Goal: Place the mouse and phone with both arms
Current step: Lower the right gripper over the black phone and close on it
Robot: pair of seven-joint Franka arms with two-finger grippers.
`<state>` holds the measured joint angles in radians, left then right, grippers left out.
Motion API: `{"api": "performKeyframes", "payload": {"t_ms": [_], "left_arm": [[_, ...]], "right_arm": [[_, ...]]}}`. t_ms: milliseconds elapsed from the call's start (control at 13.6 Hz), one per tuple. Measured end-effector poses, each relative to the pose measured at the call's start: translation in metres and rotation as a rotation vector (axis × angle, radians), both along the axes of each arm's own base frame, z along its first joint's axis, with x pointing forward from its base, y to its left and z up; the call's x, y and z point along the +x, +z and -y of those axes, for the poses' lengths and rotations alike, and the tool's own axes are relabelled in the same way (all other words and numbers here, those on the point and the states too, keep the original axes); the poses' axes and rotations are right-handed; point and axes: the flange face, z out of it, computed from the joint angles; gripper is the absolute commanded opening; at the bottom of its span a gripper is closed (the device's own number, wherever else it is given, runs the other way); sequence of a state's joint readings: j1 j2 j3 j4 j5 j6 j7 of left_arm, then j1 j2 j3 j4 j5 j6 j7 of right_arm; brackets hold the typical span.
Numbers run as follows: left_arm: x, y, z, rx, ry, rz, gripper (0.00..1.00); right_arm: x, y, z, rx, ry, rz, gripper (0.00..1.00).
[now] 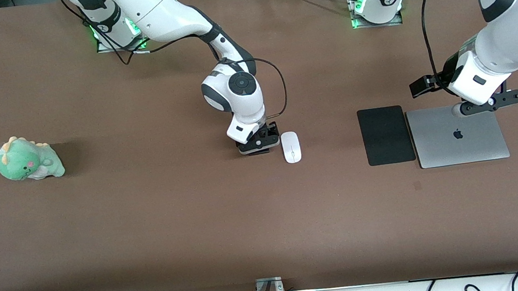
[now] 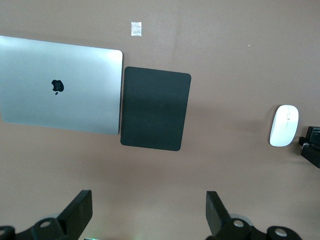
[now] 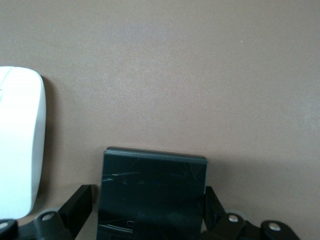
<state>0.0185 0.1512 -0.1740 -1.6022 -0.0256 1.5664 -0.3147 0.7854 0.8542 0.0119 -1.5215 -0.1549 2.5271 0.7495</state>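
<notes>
The white mouse (image 1: pixel 291 147) lies on the brown table near its middle; it also shows in the left wrist view (image 2: pixel 284 125) and the right wrist view (image 3: pixel 20 145). The black phone (image 3: pixel 152 192) lies flat beside the mouse, toward the right arm's end. My right gripper (image 1: pixel 259 144) is low over the phone, its open fingers (image 3: pixel 80 200) on either side of it, with a gap on the mouse side. In the front view the gripper hides most of the phone. My left gripper (image 1: pixel 488 102) hangs open and empty high above bare table near the laptop, fingers wide (image 2: pixel 148 200).
A black mouse pad (image 1: pixel 386 135) lies beside a closed silver laptop (image 1: pixel 458 135) toward the left arm's end. A green dinosaur plush (image 1: pixel 28 159) sits toward the right arm's end. A small tape patch (image 2: pixel 135 28) marks the table near the pad.
</notes>
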Motion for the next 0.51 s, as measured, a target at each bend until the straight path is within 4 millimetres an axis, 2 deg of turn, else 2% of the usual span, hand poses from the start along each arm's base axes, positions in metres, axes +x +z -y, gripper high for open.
{"api": "performKeyframes", "payload": {"t_ms": [366,513], "left_arm": [[0.0000,0.0002,0.0003,0.000,0.000,0.000,1.00],[0.0000,0.0004,0.0008,0.000,-0.001,0.001,1.00]], "right_arm": [[0.0032,0.0040,0.0023,-0.003,-0.003,0.003,0.54],[0.0101,0.0046,0.0103,-0.028,-0.020,-0.014,0.48]]}}
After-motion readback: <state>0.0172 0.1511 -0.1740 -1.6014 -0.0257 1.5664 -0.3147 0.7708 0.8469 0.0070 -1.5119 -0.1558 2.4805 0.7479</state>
